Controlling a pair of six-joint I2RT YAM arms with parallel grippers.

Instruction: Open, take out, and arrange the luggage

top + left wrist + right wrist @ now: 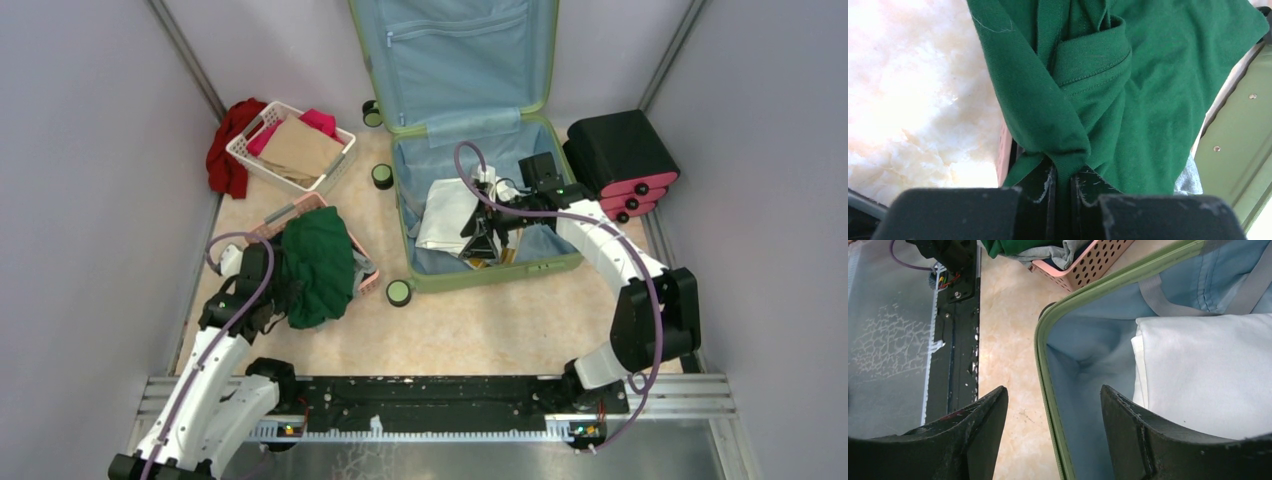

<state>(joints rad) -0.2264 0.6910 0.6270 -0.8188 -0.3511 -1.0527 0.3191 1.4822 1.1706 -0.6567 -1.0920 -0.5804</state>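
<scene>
Luggage (480,277), a large sage-green hard-shell suitcase, lies open at the far middle. Inside, a folded white cloth (1208,370) sits just beyond the nearer right gripper (1053,390), whose wide jaws straddle the near rim. Left gripper (1063,175) pinches a dark green garment (1128,100).

- A robot test cell in a lab: plain pale grey partition walls (90,150) and slanting metal corner posts (185,55) box it in.
- Beige marble-patterned tabletop (480,330).
- Black mounting rail (430,405) on a silver aluminium frame (700,385), with cabled white-and-black robot arms (600,245) bolted on.
</scene>
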